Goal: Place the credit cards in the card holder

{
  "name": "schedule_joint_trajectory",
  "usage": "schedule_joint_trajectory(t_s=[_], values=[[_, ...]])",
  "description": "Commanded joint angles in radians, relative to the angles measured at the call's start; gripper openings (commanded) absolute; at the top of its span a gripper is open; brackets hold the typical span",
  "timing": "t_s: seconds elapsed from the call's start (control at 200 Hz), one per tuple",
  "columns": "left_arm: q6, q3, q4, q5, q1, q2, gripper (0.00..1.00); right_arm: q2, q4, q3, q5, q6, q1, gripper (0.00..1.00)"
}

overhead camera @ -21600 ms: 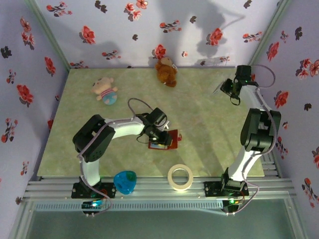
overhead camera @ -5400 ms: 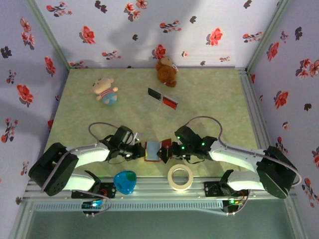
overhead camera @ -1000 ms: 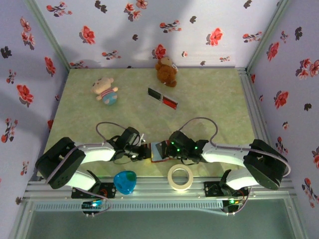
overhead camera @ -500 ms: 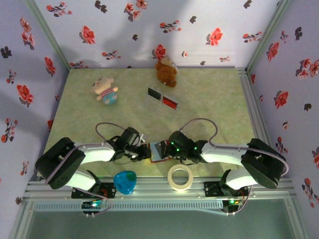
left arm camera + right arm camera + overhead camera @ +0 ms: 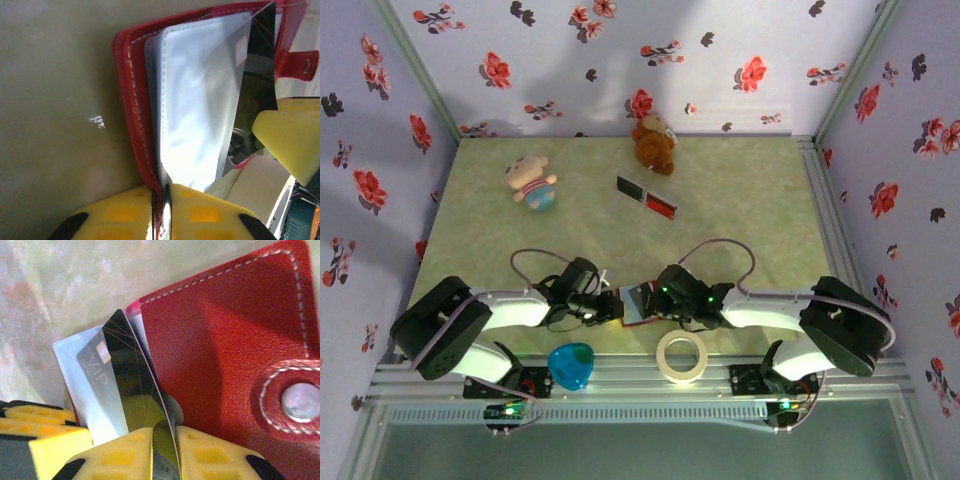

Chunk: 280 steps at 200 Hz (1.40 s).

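The card holder [image 5: 636, 304] sits partly open on the surface [image 5: 740, 230] between both arms. Its red edge runs away from the left fingers [image 5: 200, 212], which pinch its near end, almost closed. The right fingers [image 5: 210, 452], almost closed too, grip the near end of a dark card [image 5: 122, 370] whose long axis points away from them into the pale sleeves [image 5: 200, 100].

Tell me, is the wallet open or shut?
Open: the wallet cover is swung off the pale sleeves, with a dark card partly in.
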Motion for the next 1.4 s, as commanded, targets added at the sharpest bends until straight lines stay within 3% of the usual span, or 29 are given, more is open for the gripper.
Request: schedule_joint_trajectory(t_s=[0.0,0.415,0.945,1.185,1.395], values=[[0.009,-0.029,-0.063,-0.029,-0.039,0.045,0.12,-0.024,0.001,-0.027,-0.092,-0.027,0.05,0.18],[0.048,0.004,-0.145,-0.04,-0.039,0.053,0.0,-0.063,0.028,-0.057,-0.006,-0.124,0.045,0.06],[0.047,0.026,-0.18,-0.059,-0.04,0.071,0.0,-0.1,-0.049,-0.068,0.052,-0.11,0.037,0.0],[0.044,0.037,-0.173,-0.057,-0.046,0.08,0.0,-0.095,-0.178,-0.009,0.09,-0.23,0.036,0.0],[0.041,0.033,-0.176,-0.062,-0.053,0.076,0.0,-0.101,-0.163,-0.021,0.103,-0.247,0.037,0.0]])
